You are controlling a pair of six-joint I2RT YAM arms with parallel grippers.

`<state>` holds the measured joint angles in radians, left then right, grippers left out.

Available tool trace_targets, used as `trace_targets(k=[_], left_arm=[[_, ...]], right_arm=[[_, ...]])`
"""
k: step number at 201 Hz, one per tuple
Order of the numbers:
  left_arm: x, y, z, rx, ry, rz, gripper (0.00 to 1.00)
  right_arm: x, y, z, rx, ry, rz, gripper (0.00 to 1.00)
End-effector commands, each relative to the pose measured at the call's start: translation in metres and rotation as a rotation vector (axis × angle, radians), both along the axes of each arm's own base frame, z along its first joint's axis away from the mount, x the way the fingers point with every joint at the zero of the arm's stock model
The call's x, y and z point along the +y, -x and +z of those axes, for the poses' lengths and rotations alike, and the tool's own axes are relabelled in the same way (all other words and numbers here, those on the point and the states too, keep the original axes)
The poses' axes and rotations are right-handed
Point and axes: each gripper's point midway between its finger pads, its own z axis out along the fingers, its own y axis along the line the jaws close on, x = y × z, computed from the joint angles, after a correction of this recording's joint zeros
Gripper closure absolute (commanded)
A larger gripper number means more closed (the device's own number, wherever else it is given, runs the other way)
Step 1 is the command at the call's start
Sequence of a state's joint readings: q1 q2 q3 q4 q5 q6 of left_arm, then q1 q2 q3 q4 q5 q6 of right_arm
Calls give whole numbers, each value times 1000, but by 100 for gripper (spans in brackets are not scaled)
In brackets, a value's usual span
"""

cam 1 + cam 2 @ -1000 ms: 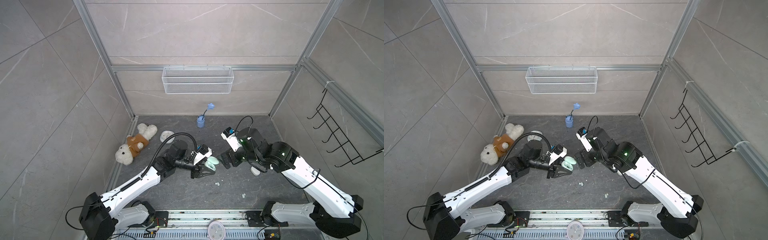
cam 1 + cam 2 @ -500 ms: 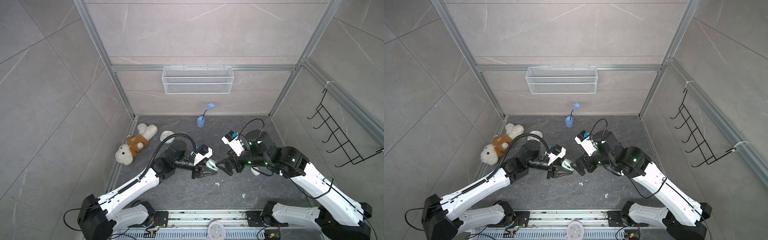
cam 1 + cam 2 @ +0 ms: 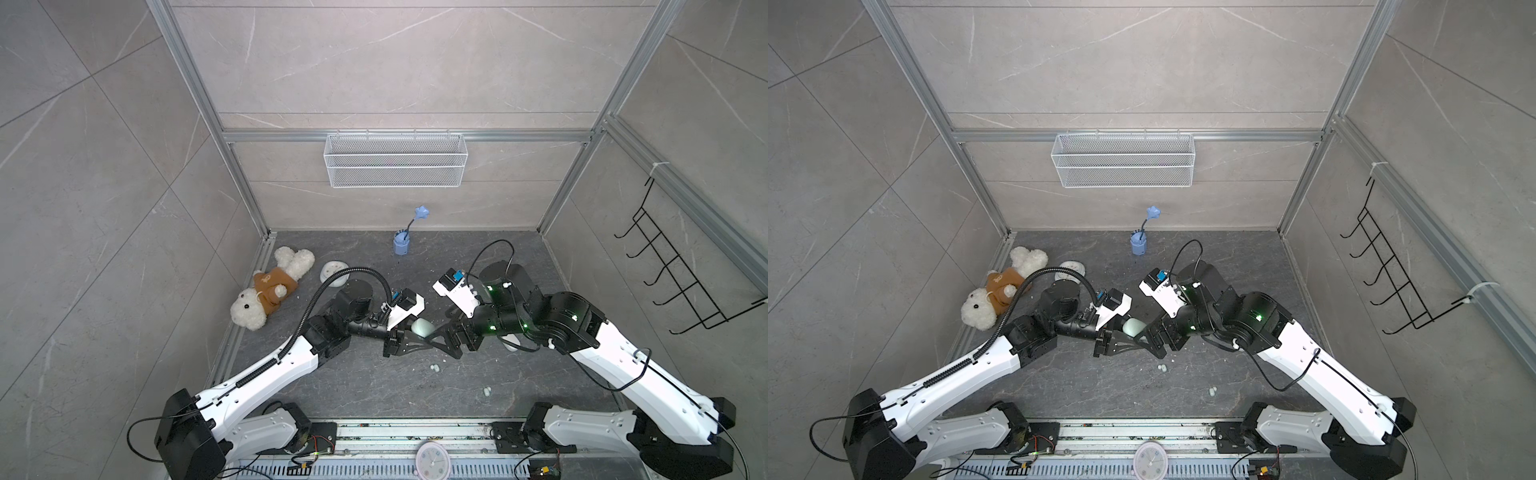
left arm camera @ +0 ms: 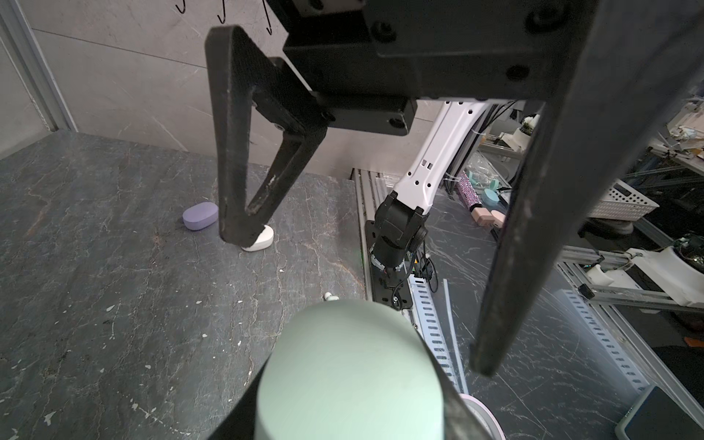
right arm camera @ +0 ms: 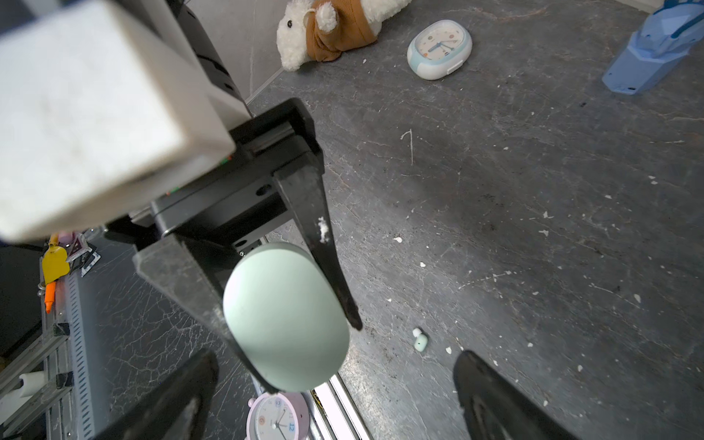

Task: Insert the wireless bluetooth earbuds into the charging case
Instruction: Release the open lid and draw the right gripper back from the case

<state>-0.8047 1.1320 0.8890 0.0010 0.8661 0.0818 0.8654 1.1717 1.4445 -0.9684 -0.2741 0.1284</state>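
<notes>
Now that the right gripper [image 5: 335,360], jaws wide and empty, has swung up to the mint charging case [image 5: 285,316] clamped in the left gripper [image 5: 308,350], opening its lid looks next.

You have a smooth, matt mint-green plastic oval case [image 5: 285,316], a scuffed, veined dark-grey stone-look floor [image 5: 533,190] — and a fluffy white plush bear [image 5: 295,38].

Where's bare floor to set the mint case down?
Bare floor: between the blue vase and the right arm; also front, between the left arm and the mint earbud. Crowded: the teddy and clock corner, and around the held mint case.
</notes>
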Motion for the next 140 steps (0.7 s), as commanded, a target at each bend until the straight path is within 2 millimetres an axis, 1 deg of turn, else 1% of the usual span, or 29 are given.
trace_targets(k=[1, 35, 54, 86, 118, 140], left_arm=[[-1, 4, 27, -51, 64, -26, 94], [-1, 6, 30, -52, 66, -36, 94], [0, 7, 30, -50, 64, -40, 94], [2, 10, 31, -49, 67, -49, 94], [3, 12, 34, -51, 75, -55, 94], [3, 14, 35, -50, 82, -64, 94]], right_arm=[[3, -3, -7, -12, 33, 12, 2], [-4, -17, -10, -47, 83, -56, 2], [-7, -21, -6, -69, 78, -86, 2], [-20, -32, -7, -100, 139, -160, 1], [-36, -49, 3, -144, 149, -266, 1], [-40, -58, 4, -147, 164, -305, 1]])
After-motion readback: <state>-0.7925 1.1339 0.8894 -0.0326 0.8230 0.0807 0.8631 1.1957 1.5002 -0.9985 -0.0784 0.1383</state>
